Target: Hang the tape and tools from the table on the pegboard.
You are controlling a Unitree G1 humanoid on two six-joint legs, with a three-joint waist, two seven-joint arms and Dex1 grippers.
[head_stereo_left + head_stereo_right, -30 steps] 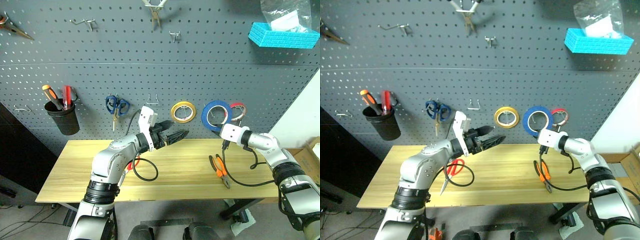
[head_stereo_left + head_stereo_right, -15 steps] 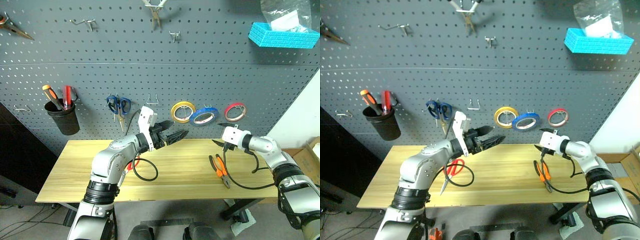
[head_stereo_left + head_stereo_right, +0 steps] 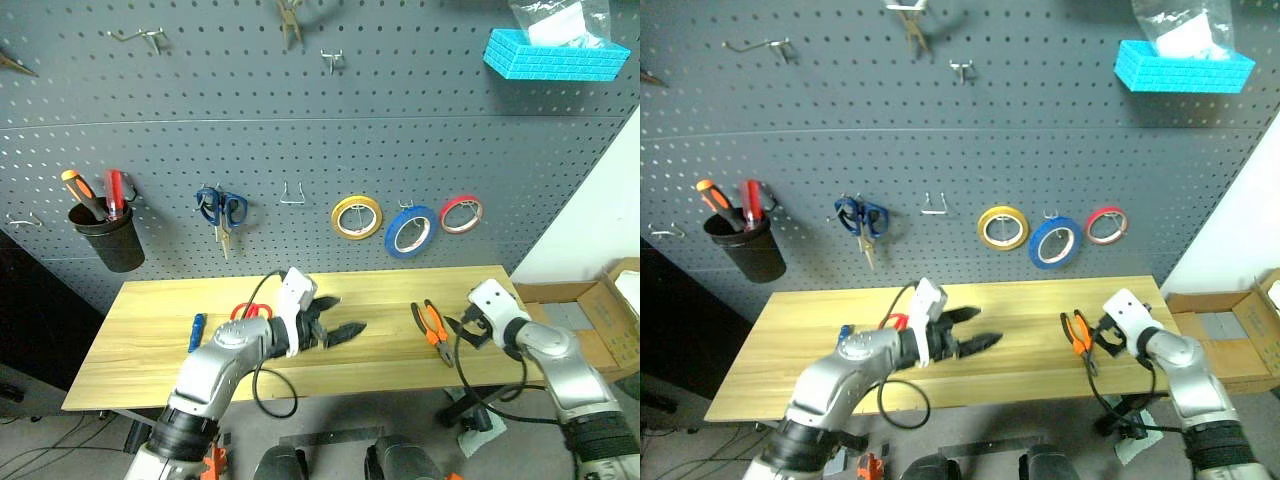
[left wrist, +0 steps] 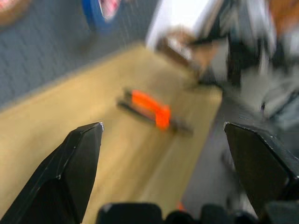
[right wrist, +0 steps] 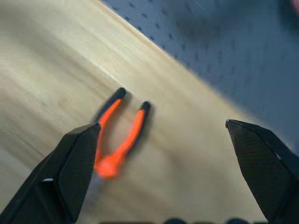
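I count three tape rolls hanging in a row on the dark grey perforated pegboard (image 3: 300, 150): a yellow tape roll (image 3: 357, 217), the blue tape roll (image 3: 410, 230), a thin wide ring and the biggest of the three, and a red tape roll (image 3: 461, 213). Each sits on its own metal hook.

Two pairs of scissors. The blue-handled scissors (image 3: 220, 210) hang on the board. The red-handled scissors (image 3: 251, 311) lie flat on the light-wood table (image 3: 140, 330), partly hidden behind my left arm, so I can't see the blades.

Two pairs of pliers. The pale-handled pliers (image 3: 291, 18) hang at the top of the board. The orange-and-black-handled pliers (image 3: 432, 325) lie on the table near its right end, handles towards the board, just beside my right pincer (image 3: 1102, 340).

One black round cup (image 3: 107, 240) hangs at the left of the board with two tools standing in it, one with an orange handle, one with a red. One small blue object (image 3: 195, 332) lies on the table left of the red scissors; can't tell what it is. One bright blue ribbed tray (image 3: 545, 55) sits at the top right with a clear plastic bag in it.

Left pincer (image 3: 335, 325): wide open, holds nothing, over mid-table.
Right pincer: wide open too, holds nothing; in its wrist view the pliers lie between the fingers, apart from both.
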